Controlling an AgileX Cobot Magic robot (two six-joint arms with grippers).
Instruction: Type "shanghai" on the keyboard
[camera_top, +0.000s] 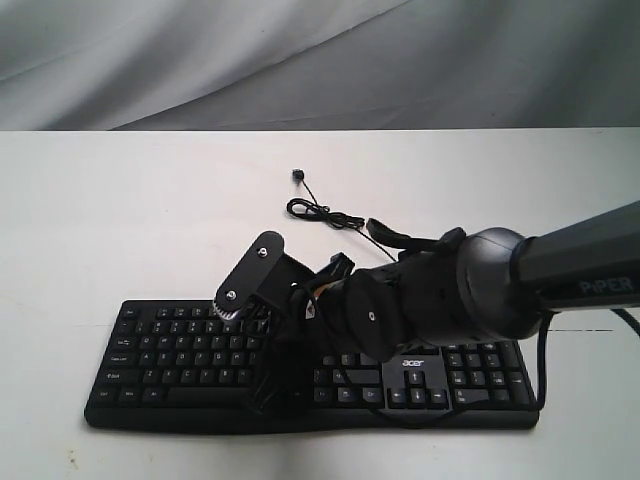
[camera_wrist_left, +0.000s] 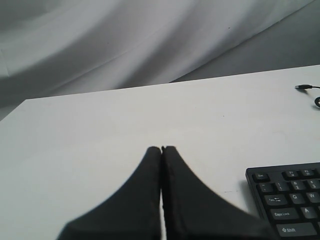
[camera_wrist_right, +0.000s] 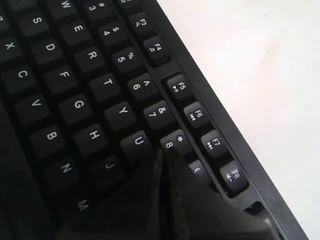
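While we viewed the white table (camera_top: 110, 220), the keyboard (camera_top: 170, 352) lay flat on it: wide, black, white legends, an "acer" logo, its thin black cable (camera_top: 322, 212) coiled behind. Our right gripper (camera_wrist_right: 161, 156), fingers pressed together, pointed down among the U, J and 8 keys; our left gripper (camera_wrist_left: 161, 149), likewise closed, hung over the table off the keyboard's Esc corner.

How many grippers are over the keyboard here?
1. The right gripper, shut, is over the keyboard, near the U key. The left gripper, also shut, is off its edge, over the table.
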